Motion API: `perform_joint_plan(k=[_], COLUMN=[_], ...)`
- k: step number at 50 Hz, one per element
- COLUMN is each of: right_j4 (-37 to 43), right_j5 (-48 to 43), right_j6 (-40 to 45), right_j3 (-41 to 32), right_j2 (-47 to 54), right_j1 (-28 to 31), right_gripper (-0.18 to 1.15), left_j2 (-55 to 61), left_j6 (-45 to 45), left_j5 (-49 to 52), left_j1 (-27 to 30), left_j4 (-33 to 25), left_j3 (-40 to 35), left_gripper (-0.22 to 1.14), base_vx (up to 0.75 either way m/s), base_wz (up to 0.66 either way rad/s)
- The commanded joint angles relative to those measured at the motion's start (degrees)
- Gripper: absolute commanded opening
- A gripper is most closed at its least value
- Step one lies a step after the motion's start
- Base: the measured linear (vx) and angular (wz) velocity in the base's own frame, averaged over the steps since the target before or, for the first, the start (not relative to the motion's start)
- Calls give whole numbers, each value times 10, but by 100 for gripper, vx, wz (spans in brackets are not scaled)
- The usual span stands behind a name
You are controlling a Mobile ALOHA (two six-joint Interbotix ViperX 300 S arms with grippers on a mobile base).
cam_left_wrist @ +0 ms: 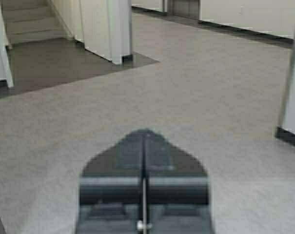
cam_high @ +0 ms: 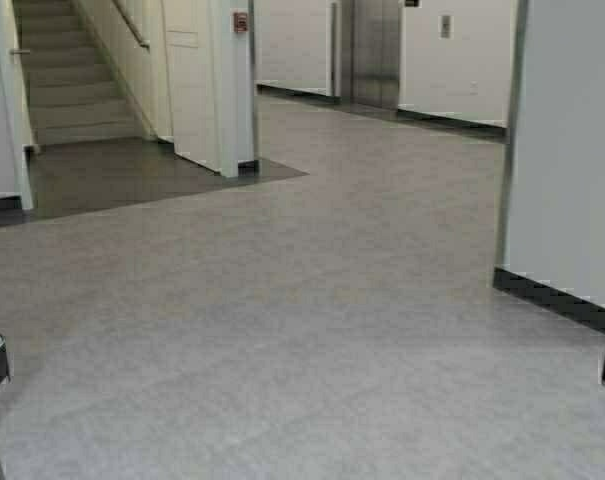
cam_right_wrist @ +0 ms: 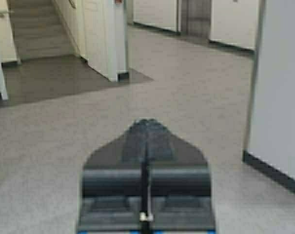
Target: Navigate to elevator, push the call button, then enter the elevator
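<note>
From above, the steel elevator [cam_high: 376, 52] stands far ahead past the wall corner [cam_high: 506, 150], which the base might clip turning in, its call button [cam_high: 445, 26] a small plate beside it; each wrist view shows its gripper, left [cam_left_wrist: 144, 146] and right [cam_right_wrist: 146, 132], pinched together.

Pretty much open grey floor [cam_high: 312, 330] ran all the way up to the elevator [cam_high: 376, 50] at the far wall. The white pillar [cam_high: 232, 90] stood left of that line, with stairs [cam_high: 72, 85] further left behind it. A white wall corner [cam_high: 562, 150] jutted in on the right, nearer than the elevator.
</note>
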Motion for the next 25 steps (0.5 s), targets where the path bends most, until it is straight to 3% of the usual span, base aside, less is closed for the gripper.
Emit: perform_joint_plan(k=[1, 25], right_j4=[0, -1], right_j5=[-5, -5], right_j6=[1, 2], right_j3=[-3, -7], right_j2=[-1, -2], right_j1=[1, 1], right_gripper=[5, 5], left_j2=[17, 5], left_j6=[1, 1], left_j5=[-5, -9], left_j1=[1, 1], left_j4=[0, 0], left_j3=[-12, -7], left_gripper=[3, 3], base_vx=[88, 85], base_wz=[16, 2])
